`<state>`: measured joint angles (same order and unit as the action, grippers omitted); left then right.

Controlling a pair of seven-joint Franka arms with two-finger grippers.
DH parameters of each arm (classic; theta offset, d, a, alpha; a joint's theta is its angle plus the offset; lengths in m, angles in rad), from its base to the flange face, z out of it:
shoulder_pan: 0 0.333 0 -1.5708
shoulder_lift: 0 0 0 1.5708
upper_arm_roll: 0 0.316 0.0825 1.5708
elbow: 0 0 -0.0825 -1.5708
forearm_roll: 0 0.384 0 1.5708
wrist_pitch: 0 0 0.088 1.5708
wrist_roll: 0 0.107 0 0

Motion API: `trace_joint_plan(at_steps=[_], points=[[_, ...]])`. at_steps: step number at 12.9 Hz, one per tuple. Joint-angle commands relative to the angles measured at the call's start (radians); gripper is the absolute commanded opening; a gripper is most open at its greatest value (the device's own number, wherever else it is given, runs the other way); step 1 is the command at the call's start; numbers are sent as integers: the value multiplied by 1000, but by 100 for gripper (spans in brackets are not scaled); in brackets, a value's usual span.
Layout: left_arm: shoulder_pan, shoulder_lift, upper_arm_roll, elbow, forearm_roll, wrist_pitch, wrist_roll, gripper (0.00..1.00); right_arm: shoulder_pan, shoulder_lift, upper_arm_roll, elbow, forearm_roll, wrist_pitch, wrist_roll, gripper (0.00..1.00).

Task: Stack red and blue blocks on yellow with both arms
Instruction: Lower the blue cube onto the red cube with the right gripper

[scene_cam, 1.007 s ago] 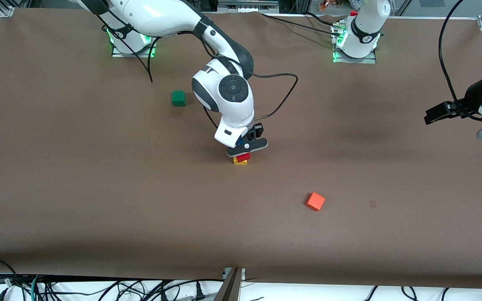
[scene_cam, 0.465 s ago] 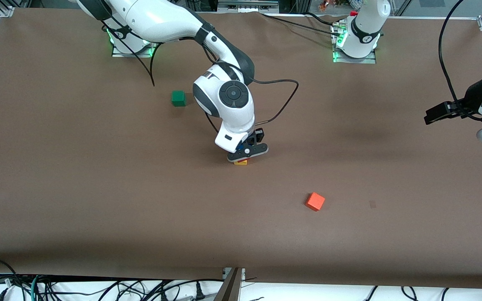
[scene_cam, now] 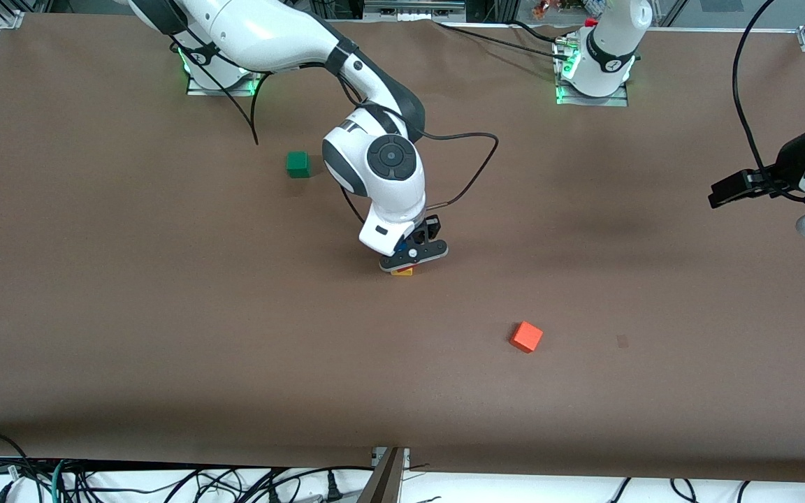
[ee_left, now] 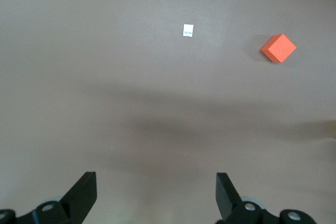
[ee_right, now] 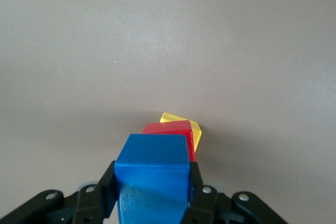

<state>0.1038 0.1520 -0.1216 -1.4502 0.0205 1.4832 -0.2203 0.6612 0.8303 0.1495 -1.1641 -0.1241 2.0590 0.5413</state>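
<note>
right gripper (ee_right: 152,203) clamps matte blue cube (ee_right: 152,174) — square-edged.

No legible text or labels

Five cubes in all, one of each colour: one blue cube (ee_right: 152,174), one red cube (ee_right: 170,129), one yellow cube (scene_cam: 402,272), one green cube (scene_cam: 298,164) at about ten o'clock from the stack, and one orange-red cube (scene_cam: 526,337) at about four o'clock from it. Two white arms, two black grippers. One small white tag (ee_left: 188,30) on the table.
</note>
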Motion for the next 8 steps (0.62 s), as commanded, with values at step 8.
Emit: trace_joint_plan(at_steps=[8], points=[[4,11,-1,25,-11,-6,22,100,9,13,-8,37,-38,-34,-4,62]])
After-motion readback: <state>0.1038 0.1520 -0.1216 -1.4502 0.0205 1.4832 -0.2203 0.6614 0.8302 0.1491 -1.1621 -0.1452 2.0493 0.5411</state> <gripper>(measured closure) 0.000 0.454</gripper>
